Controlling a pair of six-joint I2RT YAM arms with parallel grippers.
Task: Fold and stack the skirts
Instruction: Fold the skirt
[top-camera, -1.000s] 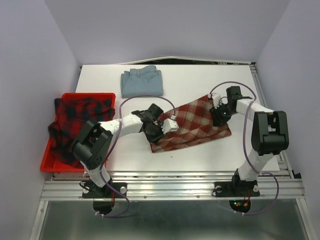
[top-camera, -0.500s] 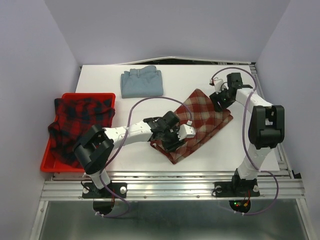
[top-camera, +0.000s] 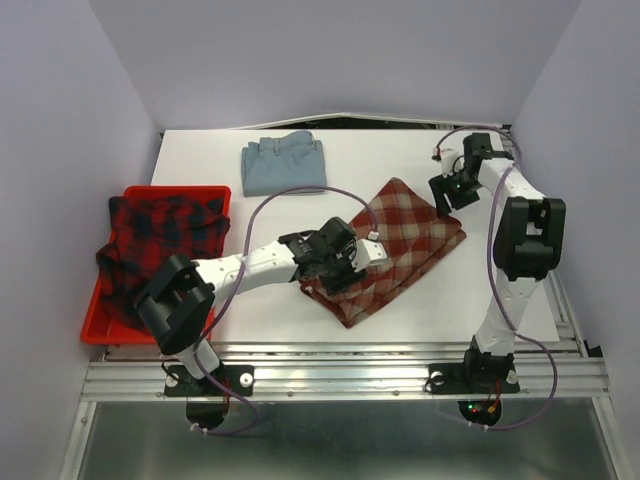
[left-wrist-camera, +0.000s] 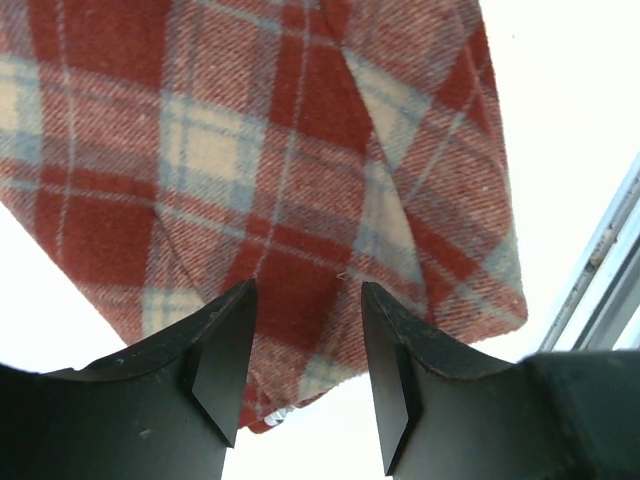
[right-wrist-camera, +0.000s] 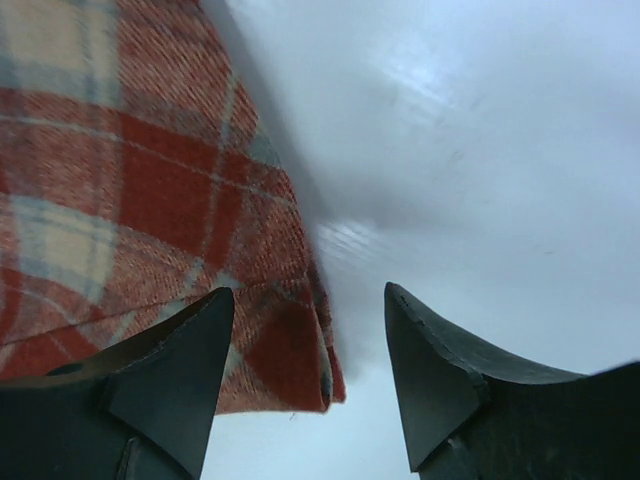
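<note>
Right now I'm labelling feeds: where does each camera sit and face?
Top external: above, behind the bases, facing down on the table; both arms show.
Left wrist: on left arm, facing check skirt past open left end effector.
Right wrist: on right arm, facing that skirt's edge past open right end effector.
Shared: check skirt.

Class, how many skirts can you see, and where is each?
3. The light blue skirt lies at the far edge of the table, the check skirt mid-table, the plaid skirt heaped in the red tray at left. None seems hidden.
</note>
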